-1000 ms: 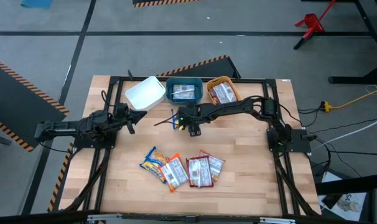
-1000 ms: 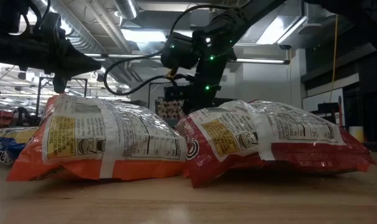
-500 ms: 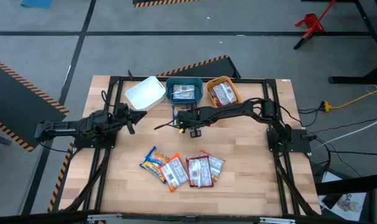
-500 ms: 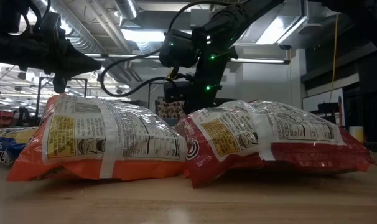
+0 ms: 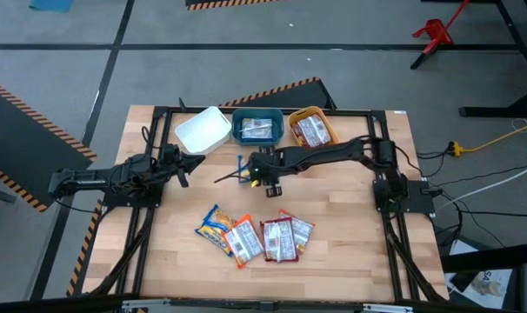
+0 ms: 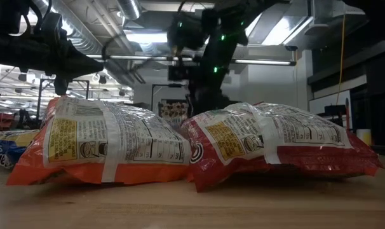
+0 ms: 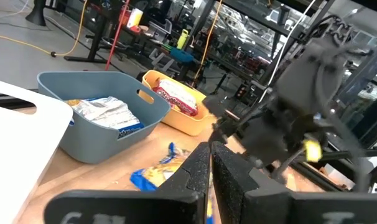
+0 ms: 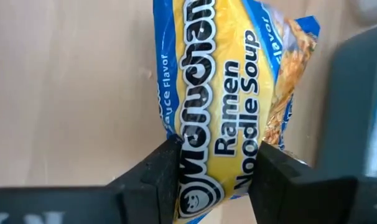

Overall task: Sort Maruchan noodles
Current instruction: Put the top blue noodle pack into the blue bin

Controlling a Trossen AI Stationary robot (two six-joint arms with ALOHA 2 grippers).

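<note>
While the wooden table (image 5: 350, 252) is sitting on a grey floor with striped tape, my right gripper (image 8: 214, 171) is pinching a blue packet (image 8: 229, 102) near the teal bin (image 5: 257, 127); its lower end is hiding between my fingers (image 8: 152, 177); its long axis is running along them; my left gripper (image 7: 210, 163), fingers together and empty, is waiting by the white bin (image 5: 202, 130).

Three bins (image 5: 258, 127) in a row along the table's (image 5: 350, 261) far edge. Four packets (image 5: 255, 236) clustered near front centre. Right gripper (image 5: 256, 174) between, pinching one packet (image 8: 229, 106); left gripper (image 5: 182, 167) off left
</note>
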